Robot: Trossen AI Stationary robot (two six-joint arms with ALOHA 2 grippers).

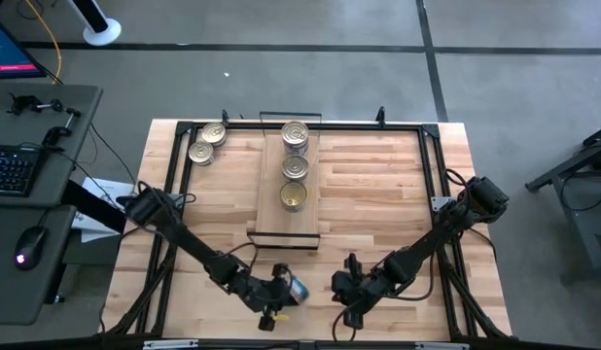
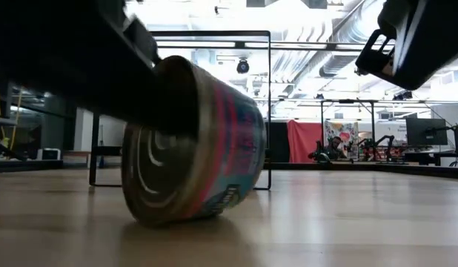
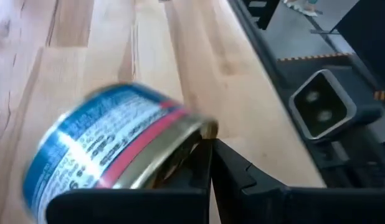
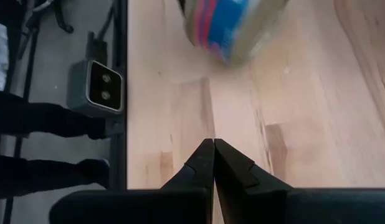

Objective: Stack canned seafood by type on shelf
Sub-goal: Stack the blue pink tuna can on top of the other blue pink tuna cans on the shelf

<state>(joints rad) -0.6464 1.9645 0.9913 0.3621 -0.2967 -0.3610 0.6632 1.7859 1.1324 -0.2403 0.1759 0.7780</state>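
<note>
A blue-and-pink labelled tin of canned seafood (image 1: 296, 288) stands tipped up on its rim near the table's near edge; the low view shows it close up (image 2: 192, 141). My left gripper (image 3: 211, 163) is shut right beside it. My right gripper (image 4: 213, 155) is shut a little to the tin's right, over bare wood, touching nothing; the tin (image 4: 233, 25) lies ahead of it. Three tins (image 1: 295, 167) sit in a row on the shelf (image 1: 287, 222), which lies on the tabletop at the middle. My left gripper's shut fingers (image 3: 195, 171) lie with the outer side of one finger against the tin's gold end face (image 3: 180, 158). They come slanting down from the table's left. The tin is tilted, its lower rim (image 2: 177, 216) on the tabletop.
Two more tins (image 1: 207, 143) lie at the table's far left corner. A black metal frame (image 1: 432, 156) runs around the tabletop. A small grey camera block (image 4: 96, 90) sits at the table's near edge, close to both grippers.
</note>
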